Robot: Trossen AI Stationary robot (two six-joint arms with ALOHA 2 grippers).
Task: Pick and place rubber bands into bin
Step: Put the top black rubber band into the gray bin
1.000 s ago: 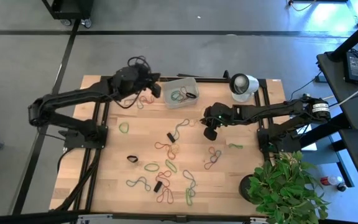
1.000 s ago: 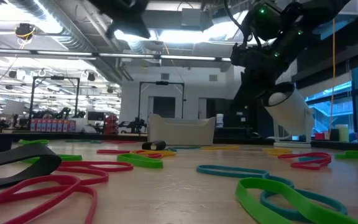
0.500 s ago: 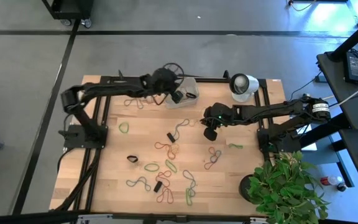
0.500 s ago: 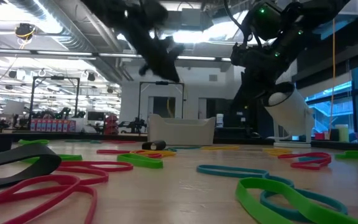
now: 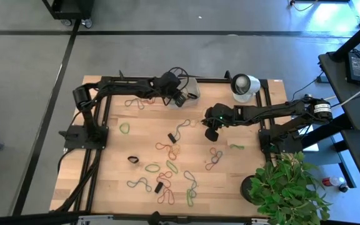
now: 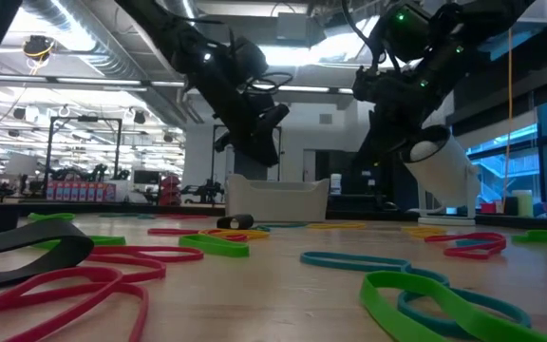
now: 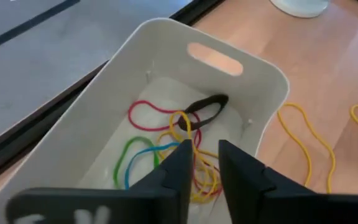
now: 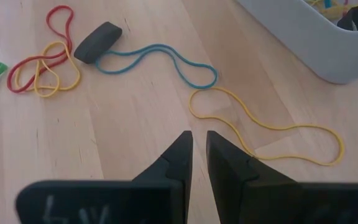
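The bin [image 5: 193, 84] [image 7: 272, 78] stands at the table's far edge. Red, green, blue, yellow and black rubber bands [image 7: 166, 140] lie on its floor. My left gripper [image 5: 179, 98] [image 7: 205, 152] hangs open just above the bin's inside and slants down, with nothing between its fingers. Many more rubber bands [image 5: 167, 150] lie scattered over the wooden table. My right gripper [image 5: 210, 133] [image 8: 199, 140] hovers right of centre, over bare wood. Its fingers stand a narrow gap apart on nothing, just short of a yellow band [image 8: 272, 134] and a blue band [image 8: 160, 59].
A white round object with a dark face [image 5: 245, 84] sits at the far right corner, right of the bin. A potted plant [image 5: 286, 187] stands off the near right corner. Black frame rails [image 5: 99, 156] run along the table's left side.
My left arm has swung along the far edge toward the table's right, from left of the bin to over it. It has also sunk toward the bin and tipped further down.
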